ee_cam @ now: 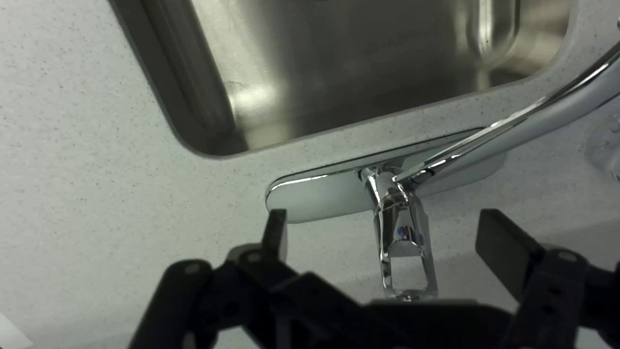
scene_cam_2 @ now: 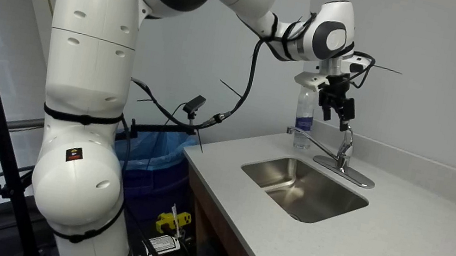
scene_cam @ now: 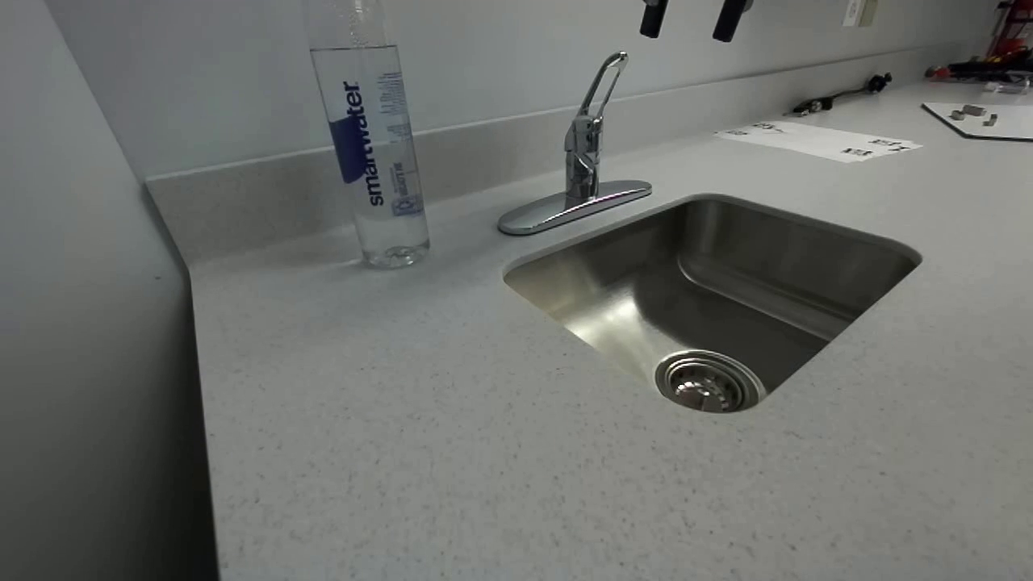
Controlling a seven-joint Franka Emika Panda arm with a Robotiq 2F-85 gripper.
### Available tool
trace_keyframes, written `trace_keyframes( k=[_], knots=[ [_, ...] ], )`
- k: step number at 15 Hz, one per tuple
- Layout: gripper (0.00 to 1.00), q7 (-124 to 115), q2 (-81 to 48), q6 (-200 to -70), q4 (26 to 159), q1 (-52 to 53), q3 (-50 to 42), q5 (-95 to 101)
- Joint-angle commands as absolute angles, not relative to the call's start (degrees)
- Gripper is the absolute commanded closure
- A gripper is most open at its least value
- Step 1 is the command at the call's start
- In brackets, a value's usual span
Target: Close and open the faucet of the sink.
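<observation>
The chrome faucet (scene_cam: pixel 583 165) stands behind the sink (scene_cam: pixel 775 250); both also show in an exterior view, the faucet (scene_cam_2: pixel 345 151) and the sink (scene_cam_2: pixel 308 191). Its loop-shaped lever points up, and its spout (scene_cam_2: pixel 311 139) reaches sideways toward the bottle. From the wrist, the faucet (ee_cam: pixel 395 218) lies between the wide-apart jaws, below them, with the lever's end at the palm's edge in the picture. My gripper (ee_cam: pixel 382 215) is open and holds nothing. In an exterior view the gripper (scene_cam: pixel 688 32) hangs above the lever with a gap; contact is not seen.
A clear water bottle (scene_cam: pixel 371 153) stands left of the faucet, close to the spout. A low backsplash (scene_cam: pixel 258 202) and wall run behind. Farther along the counter lie printed paper (scene_cam: pixel 815 141) and a cable. A bin (scene_cam_2: pixel 157 181) with a blue liner stands beside the counter.
</observation>
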State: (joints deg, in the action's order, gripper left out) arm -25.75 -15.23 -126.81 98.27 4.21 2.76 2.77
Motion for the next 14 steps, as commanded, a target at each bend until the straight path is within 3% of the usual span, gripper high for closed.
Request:
trace_keyframes(
  k=[1,14],
  knots=[
    [0.0,-29.6,-19.9,-127.9,91.5,6.0,0.8,4.8],
    [0.0,-37.6,-27.2,-133.7,83.0,9.5,-1.0,4.7]
  ],
)
